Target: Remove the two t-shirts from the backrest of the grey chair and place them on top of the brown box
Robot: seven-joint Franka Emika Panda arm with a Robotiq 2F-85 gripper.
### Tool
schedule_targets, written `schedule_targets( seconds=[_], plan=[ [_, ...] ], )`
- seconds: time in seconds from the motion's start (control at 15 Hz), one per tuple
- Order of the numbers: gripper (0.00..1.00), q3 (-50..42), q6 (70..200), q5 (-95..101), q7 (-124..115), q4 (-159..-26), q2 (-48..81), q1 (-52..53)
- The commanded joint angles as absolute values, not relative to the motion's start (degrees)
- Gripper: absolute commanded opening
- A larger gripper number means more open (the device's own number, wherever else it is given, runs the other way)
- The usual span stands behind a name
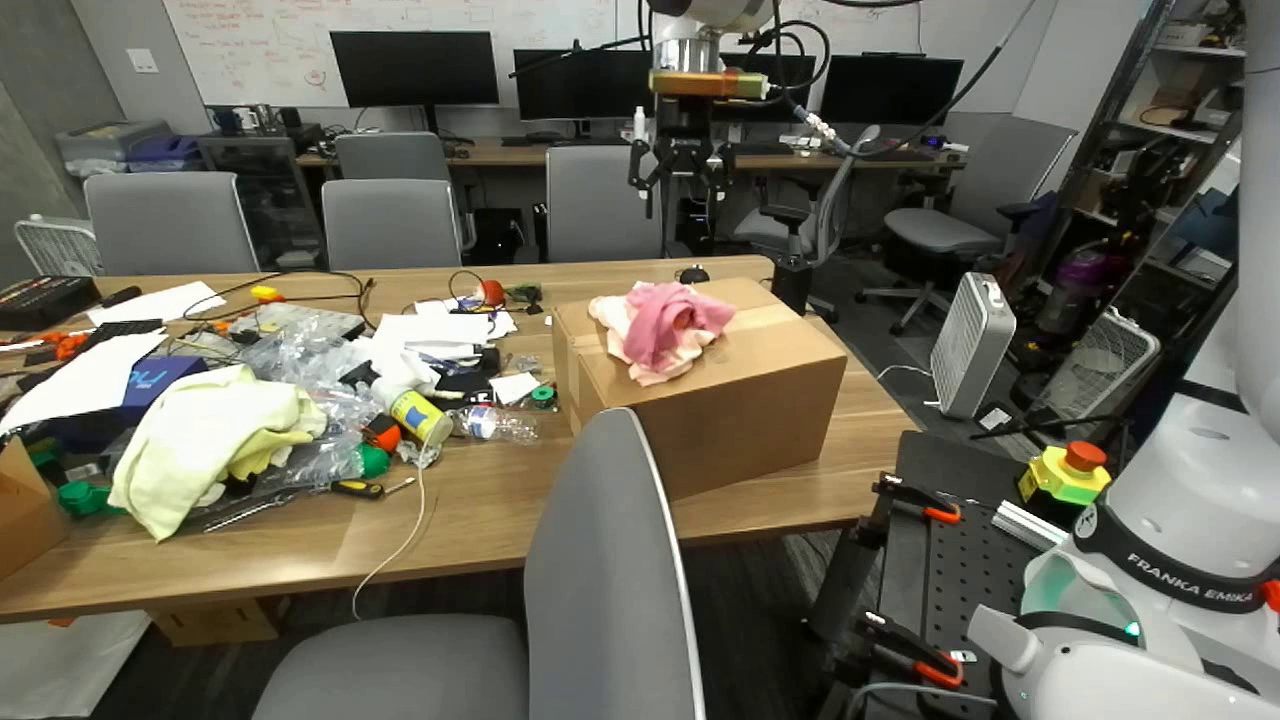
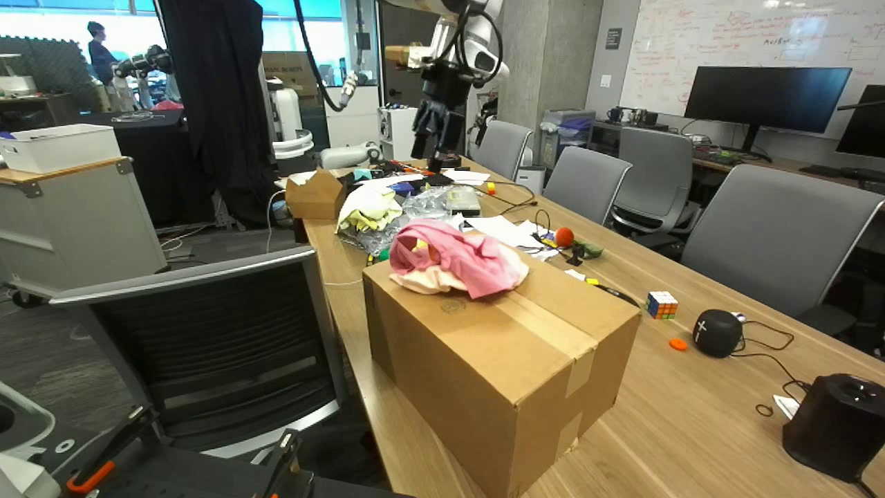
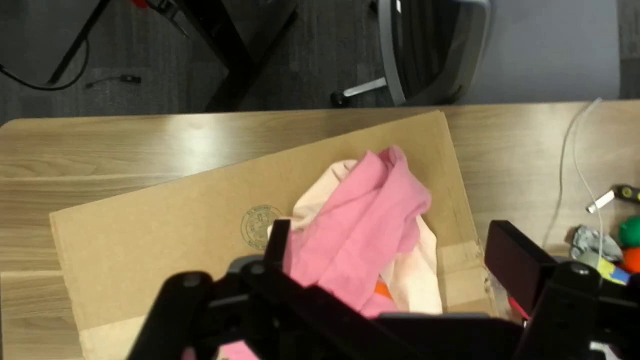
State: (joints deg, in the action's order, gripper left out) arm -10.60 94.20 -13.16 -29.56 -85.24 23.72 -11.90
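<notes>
A pink t-shirt (image 1: 668, 325) and a pale peach t-shirt (image 1: 655, 377) lie crumpled together on top of the brown box (image 1: 750, 430), and they show in both exterior views. The pink one (image 2: 460, 259) lies mostly over the peach one (image 2: 429, 279). The grey chair (image 1: 610, 570) stands beside the table, its backrest bare. My gripper (image 1: 680, 190) is raised well above the table, apart from the shirts. In the wrist view its jaws (image 3: 390, 245) are wide apart with nothing held between them, and the pink shirt (image 3: 360, 225) lies below.
The table (image 1: 480, 530) bears a cluttered pile with a pale yellow cloth (image 1: 210, 430), plastic bags, papers and tools. A Rubik's cube (image 2: 662, 305) and black speakers (image 2: 718, 333) stand beside the box. More grey chairs (image 1: 393, 225) line the far side.
</notes>
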Motion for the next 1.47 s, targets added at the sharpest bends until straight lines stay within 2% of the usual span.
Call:
schedule_targets(
  seconds=[0.0, 0.27, 0.53, 0.8, 1.07, 1.4],
  plan=[
    [1.00, -9.9, 96.3, -6.3, -24.7, -97.3, 16.2, -7.4],
    [1.00, -8.7, 98.2, 3.2, -20.9, -107.0, 11.1, -3.9],
    [1.00, -7.9, 109.7, 10.6, -17.3, -119.1, 3.9, -3.4],
    [1.00, -8.1, 121.3, 4.0, -10.0, -128.5, -1.4, -5.9],
    [1.00, -8.5, 117.5, -0.8, 0.0, -130.8, -1.8, -7.1],
    [1.00, -8.3, 116.5, 0.7, -0.2, -130.5, -0.1, -7.3]
  ],
)
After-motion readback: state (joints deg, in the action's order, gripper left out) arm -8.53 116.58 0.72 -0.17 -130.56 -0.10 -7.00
